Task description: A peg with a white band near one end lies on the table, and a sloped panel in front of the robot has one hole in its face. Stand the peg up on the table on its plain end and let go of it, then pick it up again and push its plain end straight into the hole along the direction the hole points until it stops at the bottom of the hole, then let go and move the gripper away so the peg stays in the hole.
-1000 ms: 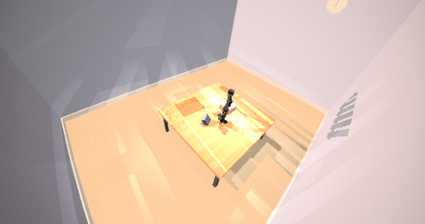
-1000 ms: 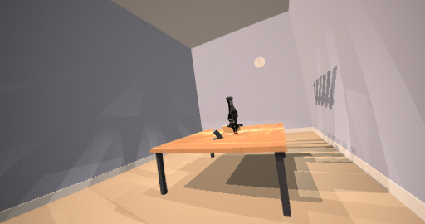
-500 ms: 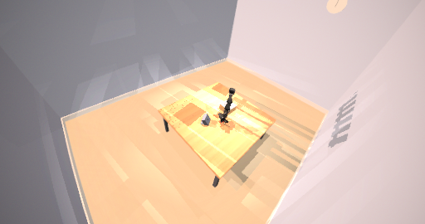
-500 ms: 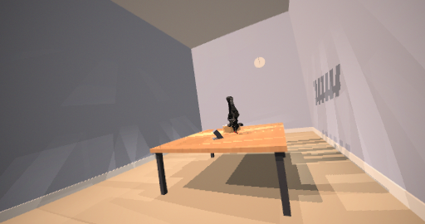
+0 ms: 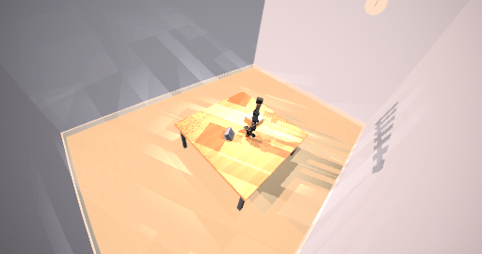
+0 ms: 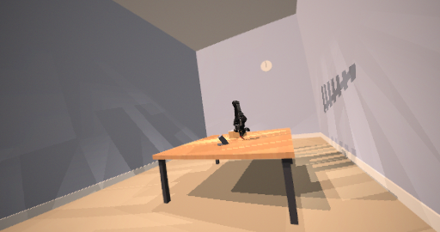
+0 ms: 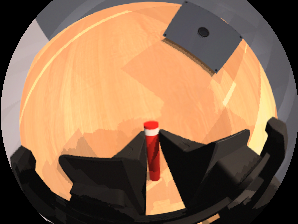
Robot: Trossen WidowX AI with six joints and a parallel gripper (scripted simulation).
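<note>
Gripper (image 5: 249, 133) (image 6: 243, 135) (image 7: 150, 133) clamped on red peg (image 7: 154, 157); sloped panel (image 5: 229, 134) (image 6: 223, 140) (image 7: 192, 47) near; hole (image 7: 203, 32) unfilled.

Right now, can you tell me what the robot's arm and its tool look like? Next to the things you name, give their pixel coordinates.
The arm (image 5: 257, 115) (image 6: 239, 115) is black and slim, with chunky joints. The tool (image 7: 150, 133) is black too, with two broad, angular, wedge-like fingers that taper toward their tips. The views are too coarse to tell any cables or markings on the arm.
</note>
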